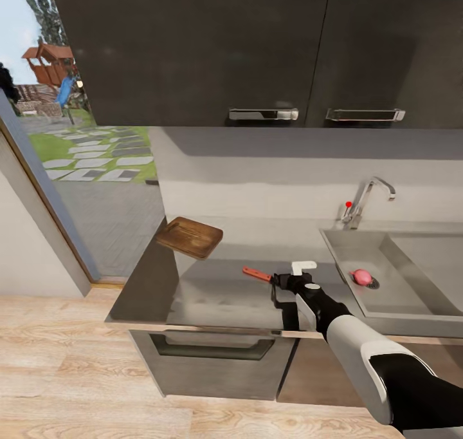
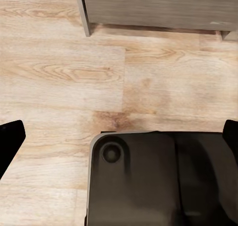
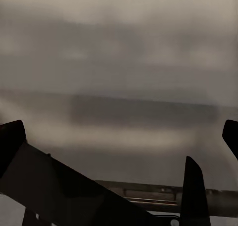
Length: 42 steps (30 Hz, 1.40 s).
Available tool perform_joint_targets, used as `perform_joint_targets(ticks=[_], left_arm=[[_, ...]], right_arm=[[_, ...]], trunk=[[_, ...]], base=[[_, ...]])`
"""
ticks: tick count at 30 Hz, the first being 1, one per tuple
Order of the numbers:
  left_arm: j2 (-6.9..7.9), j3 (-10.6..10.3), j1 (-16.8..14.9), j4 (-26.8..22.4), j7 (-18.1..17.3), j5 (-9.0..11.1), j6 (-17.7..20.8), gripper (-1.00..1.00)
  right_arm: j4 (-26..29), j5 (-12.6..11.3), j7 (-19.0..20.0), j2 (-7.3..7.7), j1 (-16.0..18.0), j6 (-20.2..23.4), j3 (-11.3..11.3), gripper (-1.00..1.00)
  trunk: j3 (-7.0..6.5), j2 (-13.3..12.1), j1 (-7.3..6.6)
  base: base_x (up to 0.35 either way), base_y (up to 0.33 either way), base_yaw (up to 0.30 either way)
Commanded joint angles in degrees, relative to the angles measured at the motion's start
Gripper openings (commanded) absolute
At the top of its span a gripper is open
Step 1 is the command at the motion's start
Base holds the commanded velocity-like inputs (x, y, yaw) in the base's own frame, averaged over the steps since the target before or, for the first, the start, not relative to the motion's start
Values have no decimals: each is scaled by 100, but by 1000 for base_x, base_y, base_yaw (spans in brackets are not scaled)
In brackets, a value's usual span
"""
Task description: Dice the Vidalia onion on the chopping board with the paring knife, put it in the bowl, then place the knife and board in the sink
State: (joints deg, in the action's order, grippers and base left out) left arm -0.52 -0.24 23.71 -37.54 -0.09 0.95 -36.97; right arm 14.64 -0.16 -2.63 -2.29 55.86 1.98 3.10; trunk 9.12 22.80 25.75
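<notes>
The Vidalia onion (image 1: 362, 275), a small pinkish-red ball, lies in the sink (image 1: 418, 297) beside the drain. The chopping board (image 1: 190, 236) rests at the countertop's (image 1: 212, 294) back left corner, partly over the edge. The paring knife (image 1: 256, 273) lies on the countertop, orange-red handle pointing left; its blade end runs under my right gripper (image 1: 278, 289). That gripper (image 3: 121, 136) is open, fingers wide apart, just right of the handle. Behind it a white part of my right arm (image 1: 303, 266) shows. My left gripper (image 2: 119, 136) hangs open over the wooden floor (image 2: 64, 72).
A chrome tap (image 1: 366, 201) with a red knob stands behind the sink. Dark wall cabinets (image 1: 257, 53) hang above the counter. A glass door (image 1: 58, 143) to a garden is at the left. The robot's dark base (image 2: 158, 181) lies below the left gripper.
</notes>
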Motion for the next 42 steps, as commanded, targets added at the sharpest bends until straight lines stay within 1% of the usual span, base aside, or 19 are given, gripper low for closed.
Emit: perform_joint_targets(ticks=[1, 17, 27, 42], left_arm=[[0, -2, 2, -8, -2, 10, -5, 100], [0, -2, 2, -8, 3, 10, 1, 100], [0, -2, 2, -8, 5, 10, -5, 100], [0, -2, 2, -7, 0, 10, -12, 100]], right_arm=[[4, -2, -27, 0, 4, 20, 33, 100], [4, -2, -27, 0, 4, 18, 33, 100], [4, -2, -27, 0, 4, 21, 33, 100], [4, -2, -27, -3, 4, 21, 36, 100]], trunk=[[11, 11, 4], [11, 11, 4], [11, 11, 4], [11, 11, 4]], base=[[0, 0, 0], [1, 0, 0], [153, -58, 0], [15, -7, 0]])
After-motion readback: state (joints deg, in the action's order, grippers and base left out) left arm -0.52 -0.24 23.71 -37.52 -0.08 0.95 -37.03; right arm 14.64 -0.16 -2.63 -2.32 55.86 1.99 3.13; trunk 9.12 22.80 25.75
